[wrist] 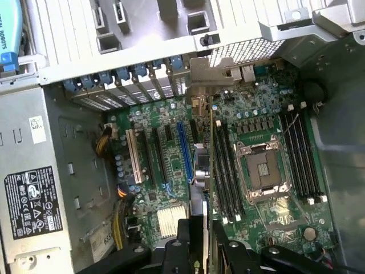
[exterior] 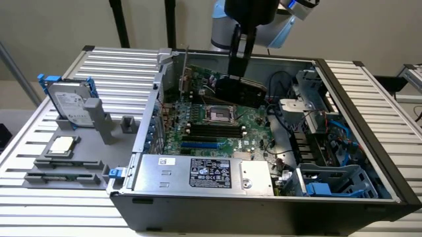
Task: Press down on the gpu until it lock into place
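My gripper (exterior: 238,73) is clamped on the top edge of the gpu (exterior: 241,92), which hangs in the air above the motherboard (exterior: 218,132). I judge a straight, even downward push best; any tilt could make it bind.

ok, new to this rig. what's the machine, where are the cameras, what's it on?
One robot arm with a gripper at its end. The exterior view is from a camera off the arm; the wrist view from one on the wrist, looking into the work. An open computer case lies on a slatted table, motherboard exposed. The gripper sits at the top edge of the gpu, a card held on edge above the motherboard. On the exterior view's left, a hard drive stands in a grey holder.
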`<act>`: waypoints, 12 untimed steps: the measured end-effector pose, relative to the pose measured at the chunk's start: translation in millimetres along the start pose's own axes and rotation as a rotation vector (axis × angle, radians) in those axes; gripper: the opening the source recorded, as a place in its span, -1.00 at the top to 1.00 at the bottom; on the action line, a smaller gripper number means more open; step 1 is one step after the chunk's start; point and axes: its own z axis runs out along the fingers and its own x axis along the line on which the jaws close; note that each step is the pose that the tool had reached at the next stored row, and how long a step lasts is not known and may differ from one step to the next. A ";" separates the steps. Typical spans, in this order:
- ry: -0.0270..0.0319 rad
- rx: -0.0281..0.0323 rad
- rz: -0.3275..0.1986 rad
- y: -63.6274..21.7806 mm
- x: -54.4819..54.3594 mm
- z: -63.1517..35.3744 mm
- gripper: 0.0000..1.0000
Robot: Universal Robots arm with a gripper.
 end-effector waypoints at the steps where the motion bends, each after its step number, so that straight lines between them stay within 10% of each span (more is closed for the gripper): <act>1: -0.0003 0.0011 -0.018 0.0 0.0 0.6 0.47; 8: -0.0079 0.0131 -0.130 -0.1 -0.1 4.8 0.47; 12: -0.0304 0.0246 -0.143 3.3 1.7 7.4 0.47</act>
